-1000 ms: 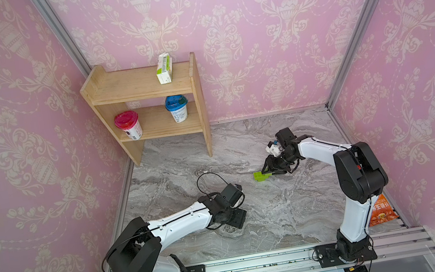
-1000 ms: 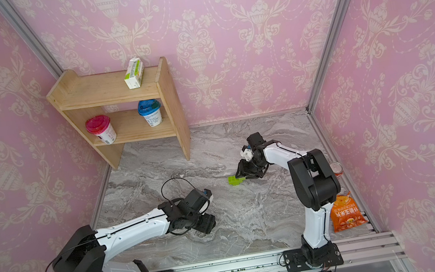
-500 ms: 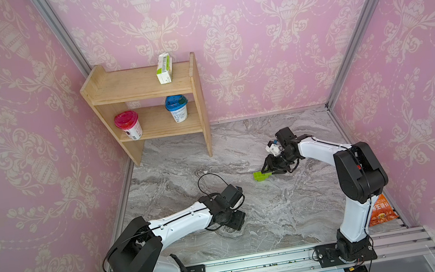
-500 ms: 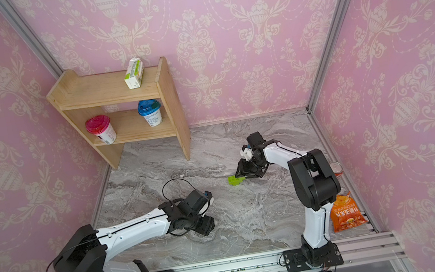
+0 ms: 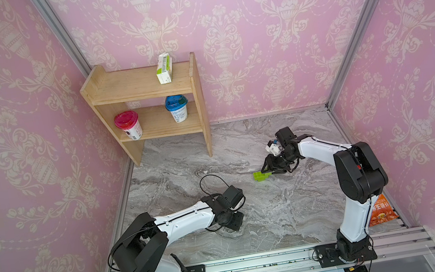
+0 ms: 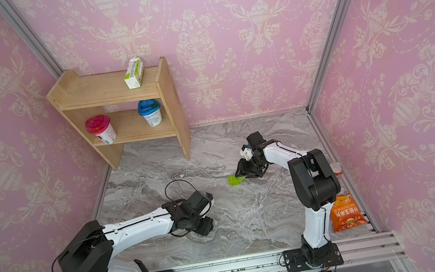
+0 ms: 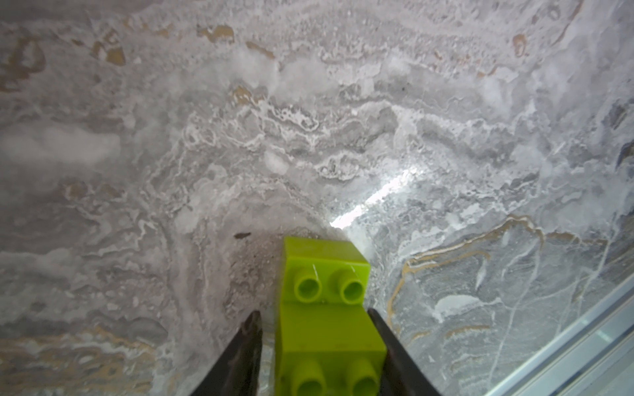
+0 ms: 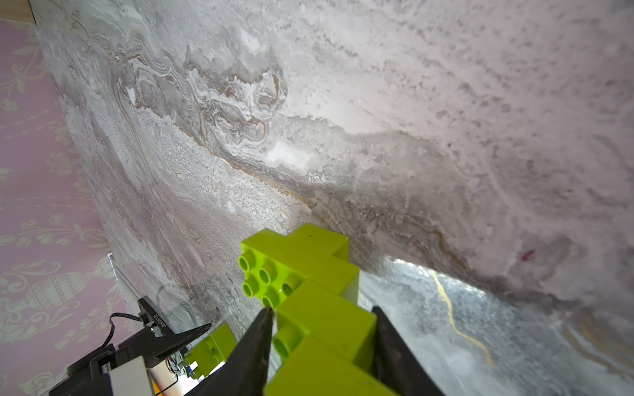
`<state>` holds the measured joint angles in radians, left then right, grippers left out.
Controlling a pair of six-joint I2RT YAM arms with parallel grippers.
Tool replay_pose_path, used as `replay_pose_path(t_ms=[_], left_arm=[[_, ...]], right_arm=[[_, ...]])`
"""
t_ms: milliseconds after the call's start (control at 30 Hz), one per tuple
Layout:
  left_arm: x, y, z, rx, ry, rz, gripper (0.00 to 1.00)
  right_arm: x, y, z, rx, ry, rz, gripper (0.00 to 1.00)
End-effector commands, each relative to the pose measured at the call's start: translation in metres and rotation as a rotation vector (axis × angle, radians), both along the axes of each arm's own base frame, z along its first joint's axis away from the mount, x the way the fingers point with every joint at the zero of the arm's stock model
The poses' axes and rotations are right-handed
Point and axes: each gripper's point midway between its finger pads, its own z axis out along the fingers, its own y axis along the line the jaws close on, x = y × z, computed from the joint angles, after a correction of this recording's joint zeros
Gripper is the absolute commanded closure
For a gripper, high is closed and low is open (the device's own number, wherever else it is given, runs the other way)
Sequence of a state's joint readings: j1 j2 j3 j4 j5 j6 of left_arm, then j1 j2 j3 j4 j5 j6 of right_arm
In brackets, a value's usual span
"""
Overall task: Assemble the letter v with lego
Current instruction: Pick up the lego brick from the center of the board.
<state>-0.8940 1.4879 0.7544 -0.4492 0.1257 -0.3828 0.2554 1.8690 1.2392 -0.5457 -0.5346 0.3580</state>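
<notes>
Two halves, well apart on the surface [image 5: 282,215].
My right hand [image 8: 322,310] clamps the stepped lego arm [image 8: 308,253], projecting toward the left hand [image 7: 314,315], which straddles a two-brick stack [image 7: 326,274], one finger not touching.

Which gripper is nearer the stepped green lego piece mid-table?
Right. The right gripper is shut on the stepped lego piece; the left gripper is well away toward the front rail, astride a separate brick pair.
</notes>
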Motion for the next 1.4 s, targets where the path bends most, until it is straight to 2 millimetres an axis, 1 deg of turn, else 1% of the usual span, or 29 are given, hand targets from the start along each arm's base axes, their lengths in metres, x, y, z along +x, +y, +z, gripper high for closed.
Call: replay_pose_path(t_ms=[0, 133, 200, 267, 467, 800, 1033, 1167, 1233, 1367], left_arm=[[-0.0007, 0.0008, 0.0003, 0.01, -0.015, -0.018, 0.48], [0.0011, 0.0014, 0.0035, -0.003, -0.034, -0.007, 0.47], [0.0043, 0.0, 0.0085, -0.017, -0.053, 0.004, 0.48], [0.0004, 0.007, 0.0034, -0.006, -0.052, 0.012, 0.49], [0.0021, 0.0077, 0.0054, -0.016, -0.076, 0.019, 0.52], [0.0058, 0.0018, 0.0079, -0.039, -0.09, 0.014, 0.5], [0.0056, 0.0029, 0.0069, -0.028, -0.087, 0.011, 0.52], [0.0047, 0.005, 0.0051, -0.015, -0.081, 0.011, 0.55], [0.0051, 0.0052, 0.0043, -0.012, -0.082, 0.01, 0.59], [0.008, 0.0034, 0.0059, -0.011, -0.093, 0.006, 0.61]], right_arm=[[0.0014, -0.0003, -0.0023, -0.004, 0.007, 0.018, 0.53], [0.0008, -0.0002, -0.0038, -0.004, 0.011, 0.019, 0.53], [0.0011, -0.0003, -0.0034, -0.003, 0.01, 0.02, 0.53], [0.0008, -0.0003, -0.0038, -0.003, 0.01, 0.019, 0.53], [-0.0001, 0.0, -0.0039, -0.002, 0.014, 0.022, 0.53], [-0.0002, 0.0003, -0.0048, 0.0, 0.02, 0.023, 0.53], [-0.0003, 0.001, -0.0055, 0.004, 0.023, 0.025, 0.53], [-0.0001, 0.0013, -0.0053, 0.005, 0.023, 0.026, 0.53], [-0.0005, 0.0013, -0.006, 0.005, 0.025, 0.026, 0.53], [-0.0008, 0.0012, -0.0052, 0.006, 0.022, 0.026, 0.53]])
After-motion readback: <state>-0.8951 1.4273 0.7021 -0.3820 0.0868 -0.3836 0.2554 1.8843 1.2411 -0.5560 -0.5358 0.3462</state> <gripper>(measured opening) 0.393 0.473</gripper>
